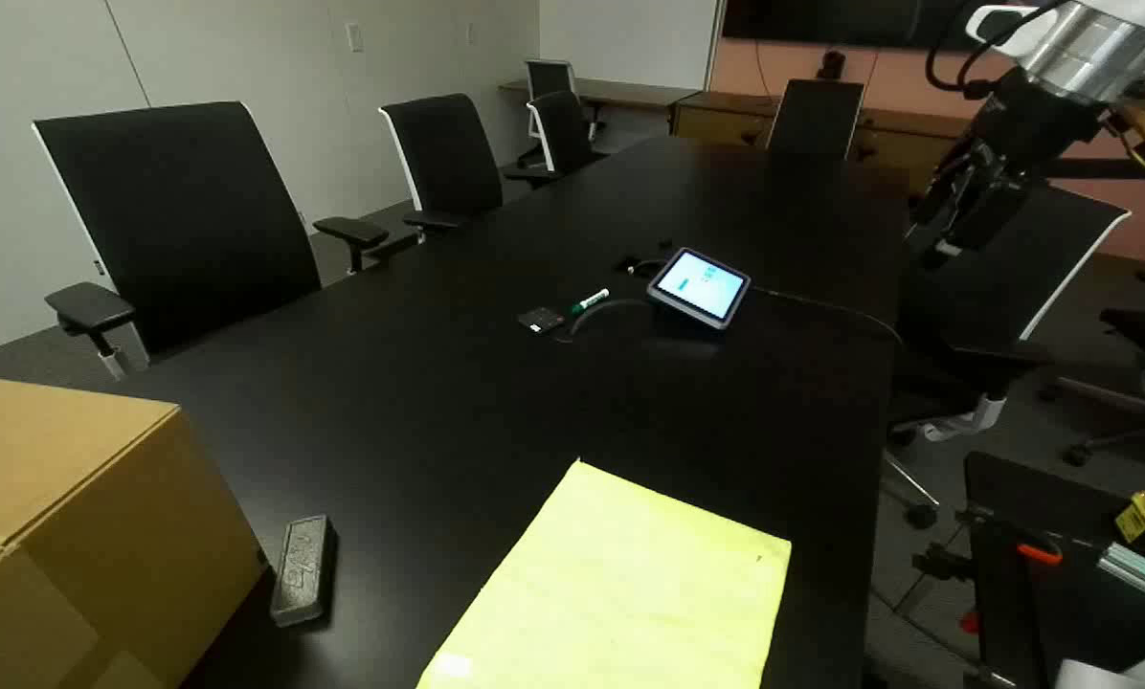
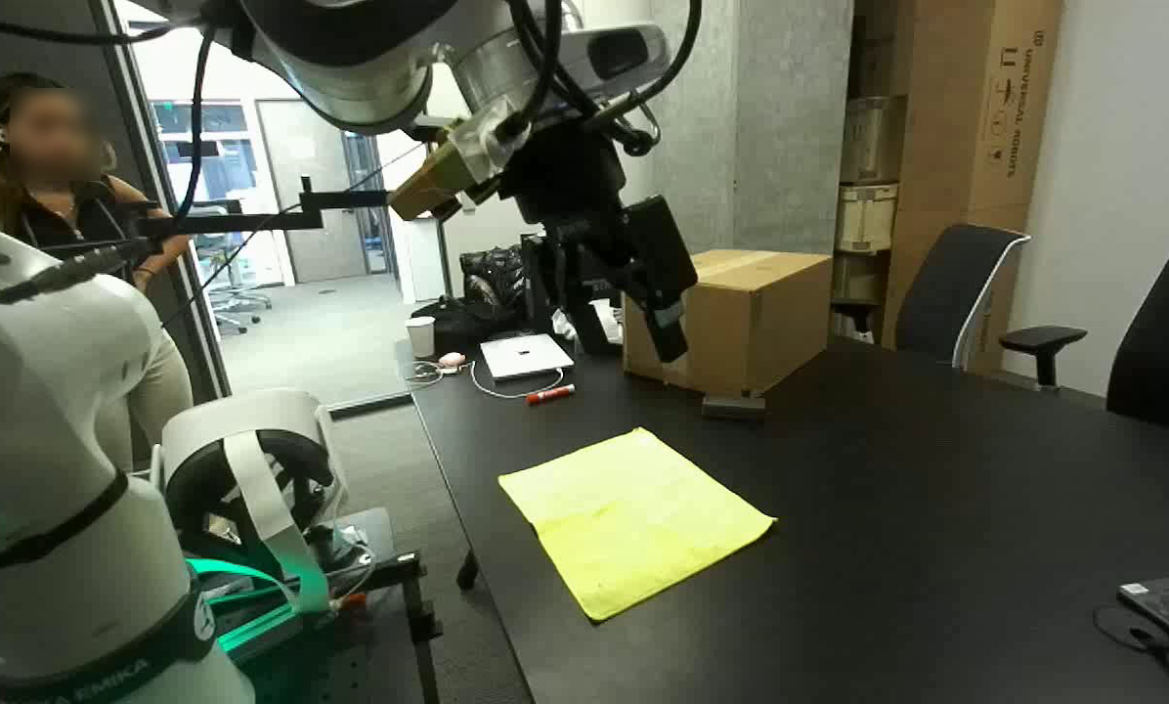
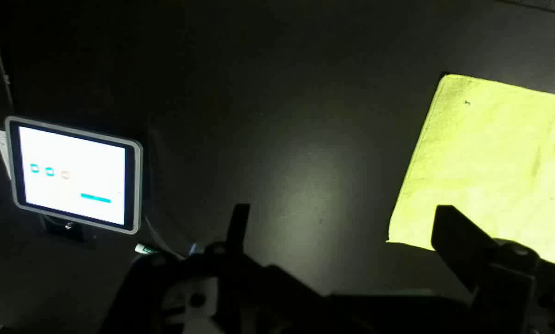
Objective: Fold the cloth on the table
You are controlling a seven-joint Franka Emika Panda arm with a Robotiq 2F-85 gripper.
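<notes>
Black table [image 2: 887,548] has your yellow cloth [image 2: 633,533] lying nearly flat, probably light, limp, not slippery or fragile, so take the gripper [image 3: 343,209], its fingers [image 3: 238,225] wide and holding nothing, low over a corner [image 2: 601,598] and pinch a little fabric there, not mid-sheet.

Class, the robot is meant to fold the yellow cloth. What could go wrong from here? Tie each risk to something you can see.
The yellow cloth lies flat on the table, so the open gripper might skim over it without pinching. In the wrist view the cloth runs out of frame and a finger hides part of it, so aiming by that view alone could miss a corner. A tablet stands on the same table; a wide swing might bump it.
</notes>
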